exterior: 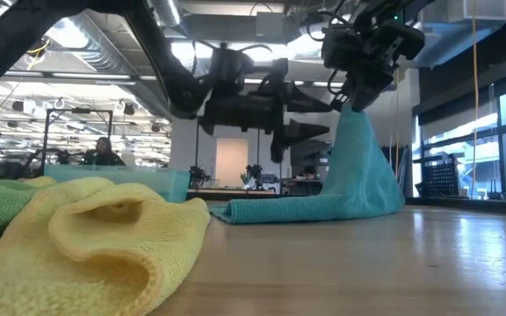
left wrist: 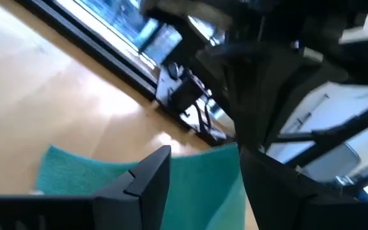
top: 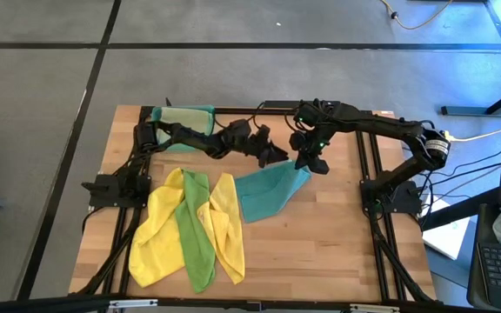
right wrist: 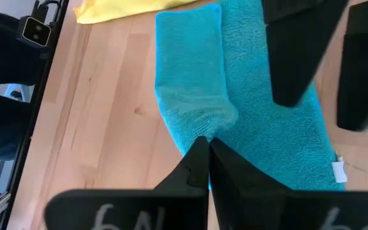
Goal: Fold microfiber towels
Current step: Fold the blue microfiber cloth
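My right gripper [exterior: 356, 95] pinches one corner of the teal towel [top: 268, 193], lifted at the table's centre, my open left gripper [top: 272, 149] hovering at nine o'clock; the limp cloth could slip out if I pull sharply.

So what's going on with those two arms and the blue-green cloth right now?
Right gripper shut on teal towel, one corner lifted. Left gripper open beside it, above table. Two yellow towels and green towel piled apart, not in the way.

bright overhead light, window glare in low view, left wrist view blurred
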Available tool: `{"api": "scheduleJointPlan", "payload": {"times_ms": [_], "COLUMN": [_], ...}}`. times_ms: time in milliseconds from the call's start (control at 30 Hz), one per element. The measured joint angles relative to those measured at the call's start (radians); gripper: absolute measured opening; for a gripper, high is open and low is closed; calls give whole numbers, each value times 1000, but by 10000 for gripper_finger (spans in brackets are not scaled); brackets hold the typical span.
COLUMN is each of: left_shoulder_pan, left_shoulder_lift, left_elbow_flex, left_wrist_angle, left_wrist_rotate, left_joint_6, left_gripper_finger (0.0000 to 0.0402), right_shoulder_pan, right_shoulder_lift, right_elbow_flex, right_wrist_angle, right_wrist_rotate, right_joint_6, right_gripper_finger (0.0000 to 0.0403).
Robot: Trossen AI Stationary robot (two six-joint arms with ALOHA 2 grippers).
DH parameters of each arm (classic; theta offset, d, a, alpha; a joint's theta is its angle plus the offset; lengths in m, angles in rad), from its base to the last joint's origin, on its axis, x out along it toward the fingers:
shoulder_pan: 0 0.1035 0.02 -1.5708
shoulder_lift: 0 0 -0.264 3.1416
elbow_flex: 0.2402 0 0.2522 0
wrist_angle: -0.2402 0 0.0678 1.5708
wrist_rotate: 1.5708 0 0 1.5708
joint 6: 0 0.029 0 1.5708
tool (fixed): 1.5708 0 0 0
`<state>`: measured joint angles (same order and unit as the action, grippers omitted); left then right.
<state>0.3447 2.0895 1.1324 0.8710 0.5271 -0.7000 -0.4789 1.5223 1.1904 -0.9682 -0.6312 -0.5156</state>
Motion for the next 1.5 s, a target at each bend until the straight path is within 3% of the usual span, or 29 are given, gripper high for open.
{"api": "scheduleJointPlan", "payload": {"times_ms": [467, 800, 1500], "left_shoulder_pan": [-75, -103, -165], "left_shoulder_lift": [0, 44, 45], "left_elbow_flex": [0, 0, 0], "left_wrist_angle": [-5, -64, -156], "left_wrist_rotate": [72, 21, 13], "left_joint_6": [-4, 25, 49], "left_gripper_finger": [180, 180, 177], "right_shoulder_pan": [0, 0, 0], "right_shoulder_lift": [0, 0, 0], "right_elbow_flex": [0, 0, -1], "right_wrist_angle": [8, 7, 6], "right_wrist_rotate": [0, -13, -17], "right_joint_6": [-13, -9, 10], "right_gripper_finger": [8, 4, 5]}}
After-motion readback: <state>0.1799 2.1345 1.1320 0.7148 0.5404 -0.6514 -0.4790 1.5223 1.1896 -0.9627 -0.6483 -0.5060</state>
